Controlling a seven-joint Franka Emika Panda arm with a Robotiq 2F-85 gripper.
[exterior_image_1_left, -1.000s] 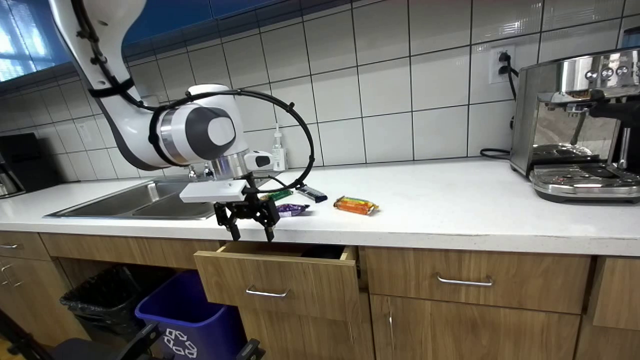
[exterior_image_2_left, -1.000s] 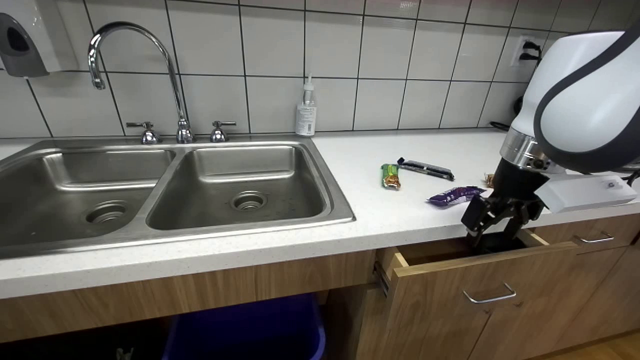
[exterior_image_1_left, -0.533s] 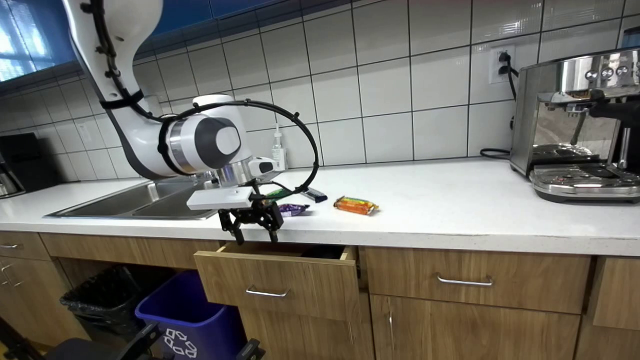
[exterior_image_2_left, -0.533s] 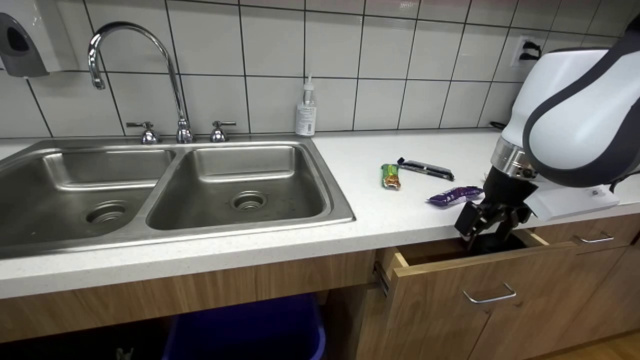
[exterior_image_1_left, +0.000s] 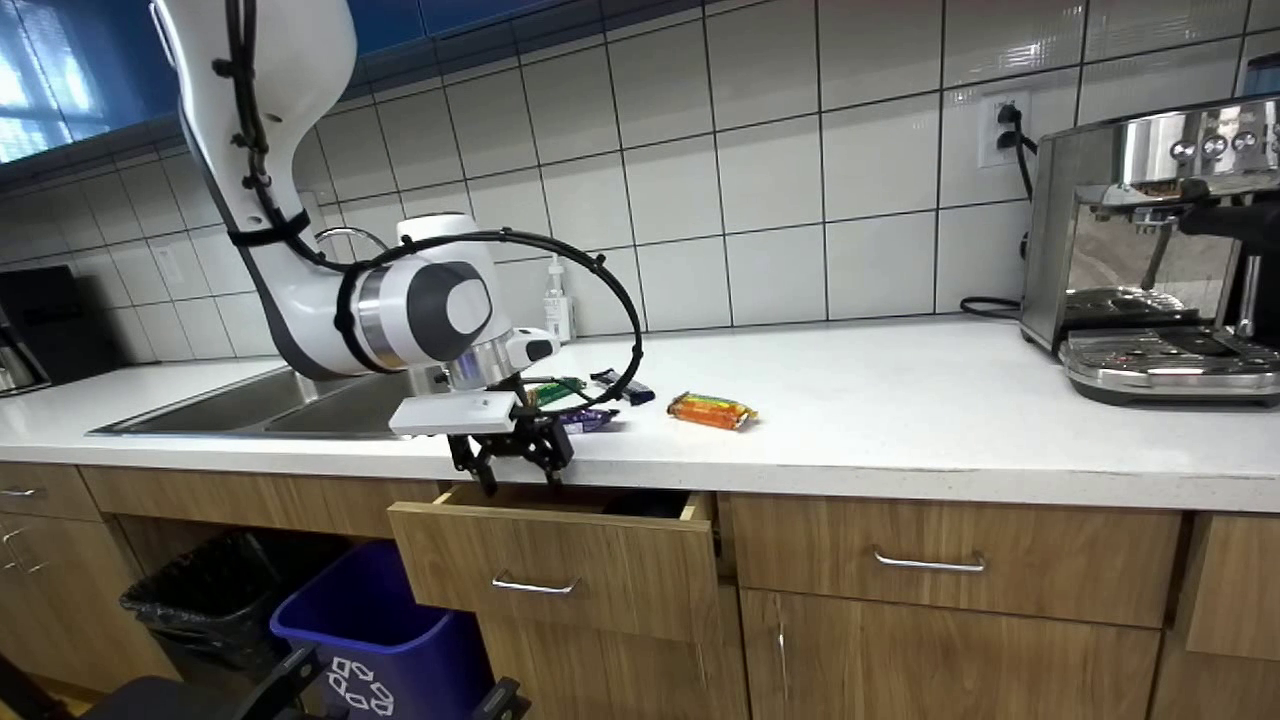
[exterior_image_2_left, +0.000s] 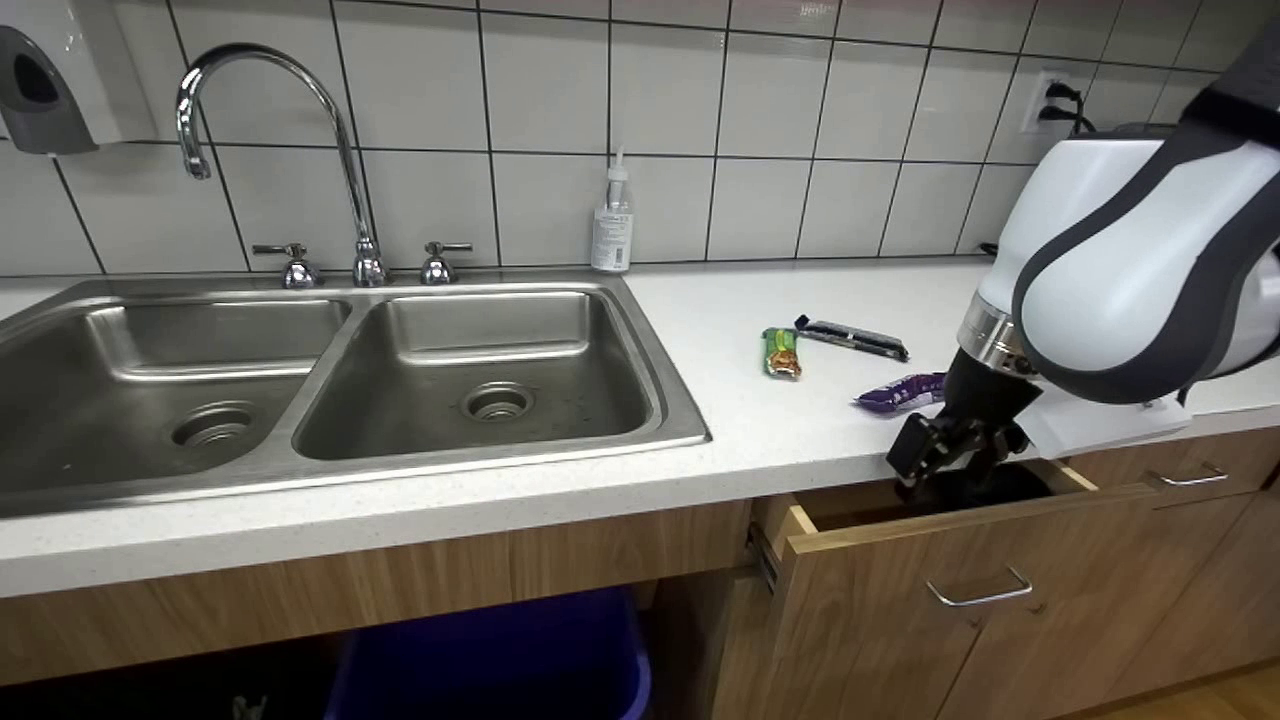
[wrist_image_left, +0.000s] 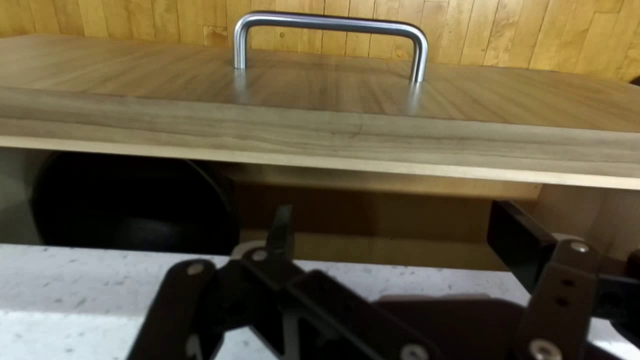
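Wooden drawer (exterior_image_1_left: 555, 565), pulled out below the edge of the worktop (exterior_image_1_left: 900, 400), makes the hub of my clock face as I look left to right in an exterior view. Low at nine o'clock stands a trash bin (exterior_image_1_left: 215, 630) with a black liner. At ten, set into the worktop, is a stainless-steel double sink (exterior_image_1_left: 240, 400). A blue recycling bin (exterior_image_1_left: 430, 650) sits at about eight, just beside the trash bin and near the drawer. Black fingers (wrist_image_left: 520, 240) hang over the drawer's mouth, between eleven and twelve; the wrist view shows them spread wide, with nothing held. How high above the drawer they are, I can't judge. Behind them on the worktop, between twelve and one, lie a green snack bar (exterior_image_2_left: 780, 350), a purple snack packet (exterior_image_2_left: 903, 393) and a black-and-silver snack bar (exterior_image_2_left: 853, 339). Inside the drawer, towards two o'clock, rests a round black vessel (wrist_image_left: 135, 205). On the worktop an orange snack packet (exterior_image_1_left: 712, 411) lies between one and two, well apart from the espresso machine (exterior_image_1_left: 1160, 250) at two.
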